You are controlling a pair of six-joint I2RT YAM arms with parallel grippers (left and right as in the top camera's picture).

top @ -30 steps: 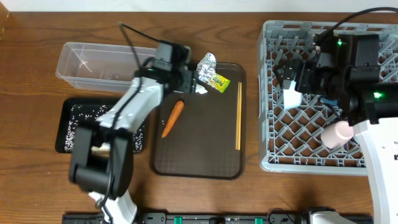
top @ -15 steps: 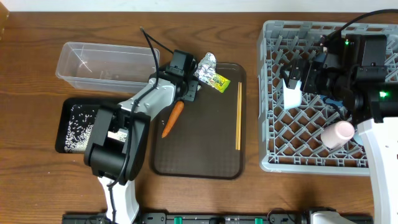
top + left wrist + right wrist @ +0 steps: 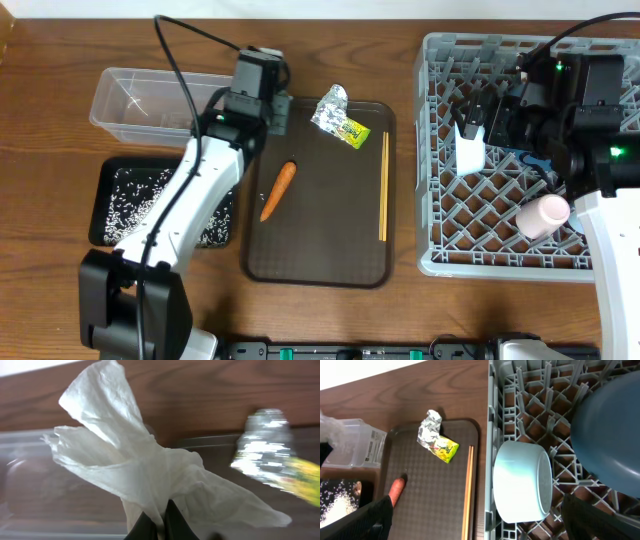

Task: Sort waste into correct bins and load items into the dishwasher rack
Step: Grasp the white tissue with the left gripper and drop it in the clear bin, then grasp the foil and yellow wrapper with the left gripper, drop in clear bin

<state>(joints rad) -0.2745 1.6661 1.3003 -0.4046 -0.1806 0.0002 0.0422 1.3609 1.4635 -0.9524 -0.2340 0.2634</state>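
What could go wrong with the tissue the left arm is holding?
1. The left gripper pinches only a small fold of the tissue. The loose rest may catch on something and pull free.
2. The gripper hangs near the right end of the tub, so an early release might drop the tissue on the rim or the brown tray.

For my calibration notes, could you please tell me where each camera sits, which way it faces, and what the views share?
Overhead: above the table, looking straight down on brown tray and rack; both arms show.
Left wrist: on the left arm, facing the white tissue pinched in its fingertips, clear tub behind.
Right wrist: above the rack, looking down at the white bowl; open fingers frame the bottom corners.
Shared: crumpled foil appears in all three.
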